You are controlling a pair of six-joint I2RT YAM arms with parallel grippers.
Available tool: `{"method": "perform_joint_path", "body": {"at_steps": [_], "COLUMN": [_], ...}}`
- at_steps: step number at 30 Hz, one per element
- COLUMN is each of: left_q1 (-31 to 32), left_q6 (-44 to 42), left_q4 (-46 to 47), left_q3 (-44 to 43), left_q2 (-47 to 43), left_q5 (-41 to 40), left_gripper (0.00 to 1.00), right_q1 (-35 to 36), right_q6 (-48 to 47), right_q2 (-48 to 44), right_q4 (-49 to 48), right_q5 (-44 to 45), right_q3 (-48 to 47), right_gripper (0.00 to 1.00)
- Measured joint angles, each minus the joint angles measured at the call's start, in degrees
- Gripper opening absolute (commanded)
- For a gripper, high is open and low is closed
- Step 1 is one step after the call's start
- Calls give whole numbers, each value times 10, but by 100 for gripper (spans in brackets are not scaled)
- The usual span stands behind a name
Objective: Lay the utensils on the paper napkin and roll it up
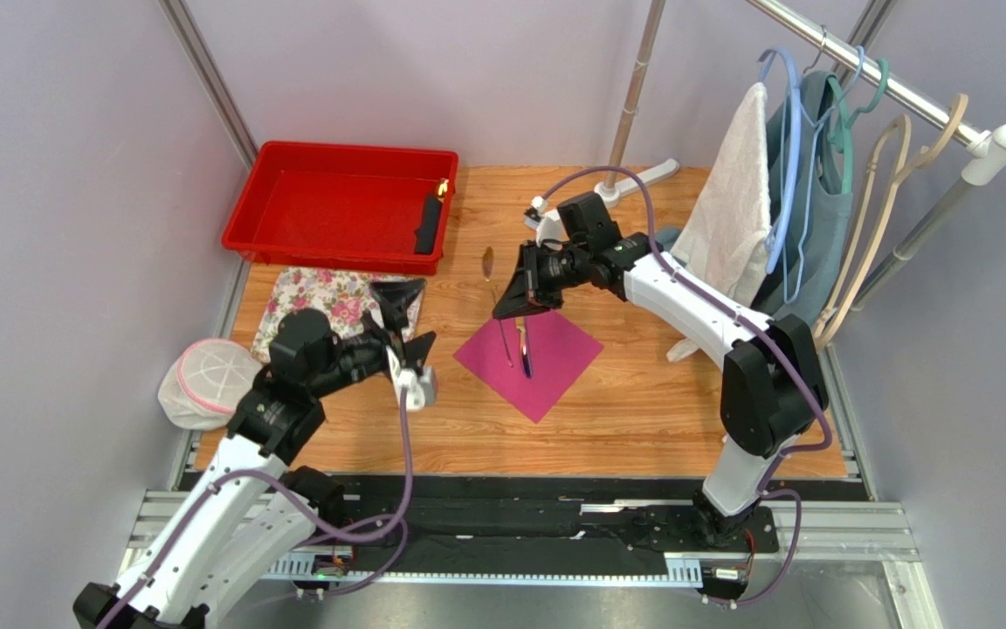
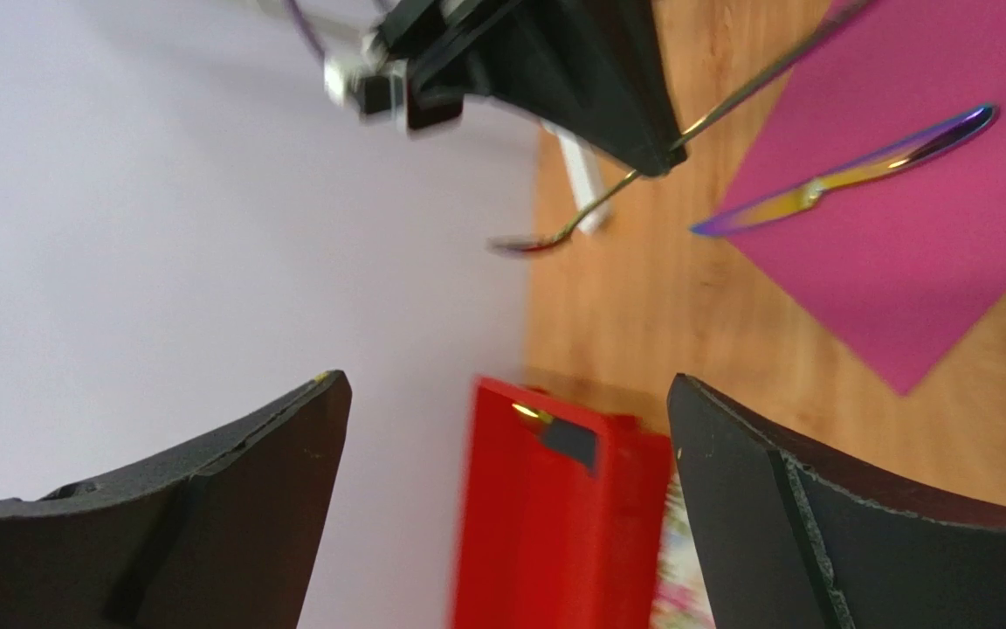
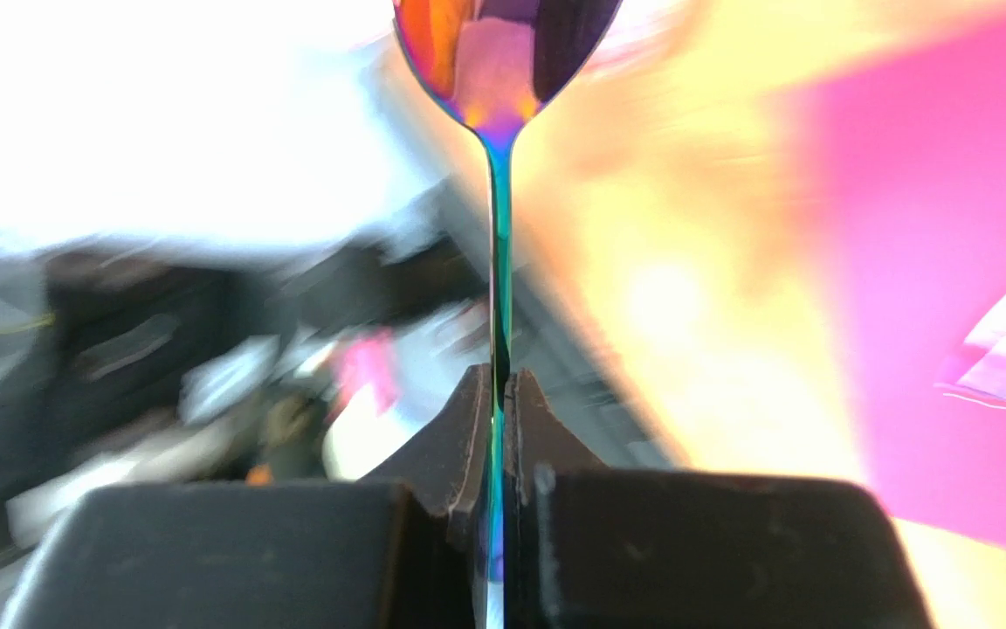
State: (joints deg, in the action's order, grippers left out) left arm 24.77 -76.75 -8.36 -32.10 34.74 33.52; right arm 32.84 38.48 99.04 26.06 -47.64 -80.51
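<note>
Magenta napkin (image 1: 561, 351) lies flat (corner-on); iridescent knife (image 2: 863, 168) rests on it; spoon (image 3: 501, 262) held aloft by its stem.

- I'd call this a robotics lab test cell, not a home: plain grey panels (image 1: 62, 197) on bare metal poles (image 1: 211, 79) box in the left, back and right of the frame.
- A left arm (image 1: 226, 505) and a right arm (image 1: 731, 328), both white, stand on an aluminium rail (image 1: 850, 524) along the bottom edge, with purple cables (image 1: 397, 485) looping loose.
- The wooden tabletop (image 1: 640, 406) carries a mix of household items: a red tray (image 1: 325, 197) at upper left, a floral cloth (image 1: 325, 299) below it and a paper napkin (image 1: 554, 354) at centre.
- A clothes rail (image 1: 863, 72) with hangers (image 1: 850, 131) crosses the upper right.
</note>
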Motion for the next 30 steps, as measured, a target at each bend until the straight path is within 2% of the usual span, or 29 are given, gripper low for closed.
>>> {"method": "perform_joint_path", "body": {"at_steps": [3, 4, 6, 8, 12, 18, 30], "left_q1": [0, -1, -2, -2, -2, -2, -2], "left_q6": [174, 213, 343, 460, 630, 752, 806], "left_q4": [-70, -84, -112, -129, -141, -132, -114], "left_q3": [-108, -131, -180, -196, -196, -194, -192], "left_q2": [71, 85, 120, 130, 130, 142, 164], "left_q5": [-48, -55, -64, -64, -69, -87, -84], "left_gripper": [99, 99, 99, 99, 99, 99, 99], "right_q1": [-10, -10, -7, -3, -1, 0, 0], "right_q6": [-43, -54, -70, -82, -102, -123, -127], "right_q2": [1, 2, 7, 20, 56, 102, 142], "right_q4": [52, 63, 79, 92, 101, 94, 73], "right_q5": [132, 170, 230, 286, 365, 408, 398], "right_q3": [5, 9, 16, 19, 21, 22, 19], "right_gripper": [0, 0, 0, 0, 0, 0, 6]}}
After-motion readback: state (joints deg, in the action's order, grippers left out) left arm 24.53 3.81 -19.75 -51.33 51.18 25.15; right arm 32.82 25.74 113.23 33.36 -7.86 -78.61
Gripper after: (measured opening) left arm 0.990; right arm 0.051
